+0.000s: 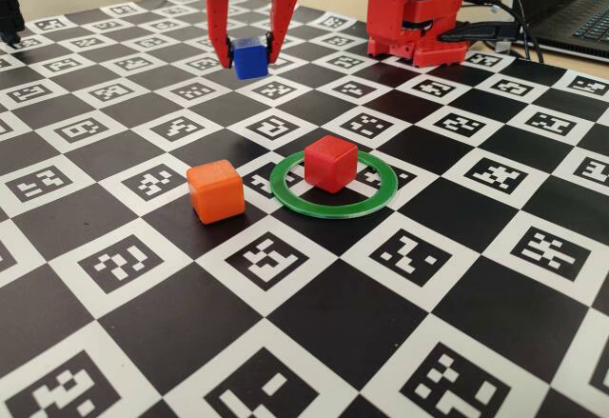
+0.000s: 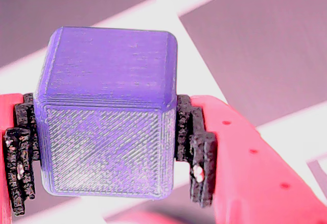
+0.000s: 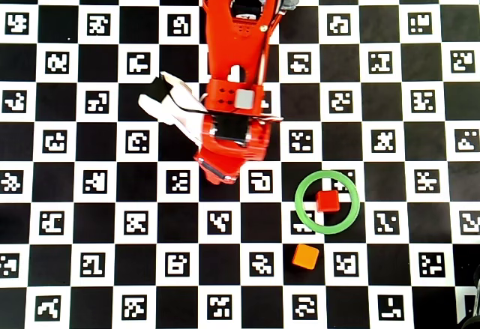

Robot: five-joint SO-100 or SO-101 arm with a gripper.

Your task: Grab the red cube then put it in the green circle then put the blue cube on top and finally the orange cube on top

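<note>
The red gripper (image 1: 251, 59) has the blue cube (image 1: 249, 57) pinched between its two fingers, over toward the far edge of the checkered tabletop (image 1: 314, 313) in the fixed view. The wrist view gives it up close: the blue cube (image 2: 107, 112) fills the frame, ridged faces showing, with the black pads (image 2: 196, 147) pressed against its left and right sides. Whether the cube is clear of the board or touching it, hard to tell from here.

Nearer the middle of the tabletop, the red cube (image 1: 331, 163) sits inside the green circle (image 1: 376, 196), resting on the board in the open centre. From overhead, the red cube (image 3: 326, 201) sits at the centre of the green circle (image 3: 304, 207). The orange cube (image 1: 215, 190) stands just outside the ring on its left in the fixed view, close but apart, nearer the front edge.
</note>
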